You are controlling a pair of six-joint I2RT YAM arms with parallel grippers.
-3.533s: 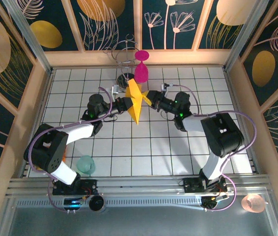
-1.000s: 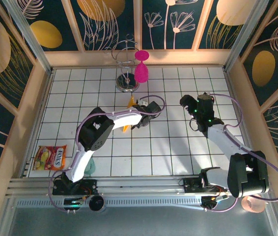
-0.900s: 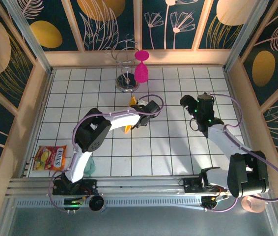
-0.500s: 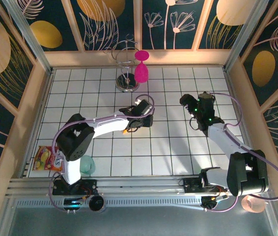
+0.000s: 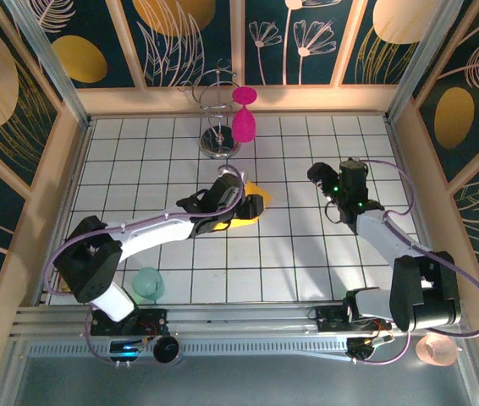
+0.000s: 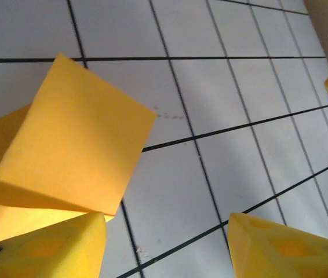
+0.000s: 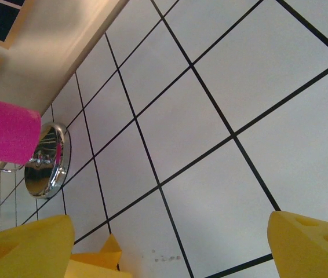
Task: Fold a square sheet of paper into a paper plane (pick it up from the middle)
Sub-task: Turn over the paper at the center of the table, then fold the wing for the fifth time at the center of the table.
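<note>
White gridded tabletop [image 5: 307,262] with folded orange-yellow paper [image 6: 71,150] beside left gripper [image 6: 164,226], jaws parted and empty; right gripper [image 7: 170,231] well apart, jaws wide, empty.

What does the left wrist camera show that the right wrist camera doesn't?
Left wrist, not right wrist: the broad face and crease of the folded paper, seen close up. Right wrist, not left wrist: the pink goblet, the shiny round stand base and the beige wall. Both: the white tiled tabletop, at least a corner of that yellow paper, and each camera's own yellow jaws standing open with nothing between them.
</note>
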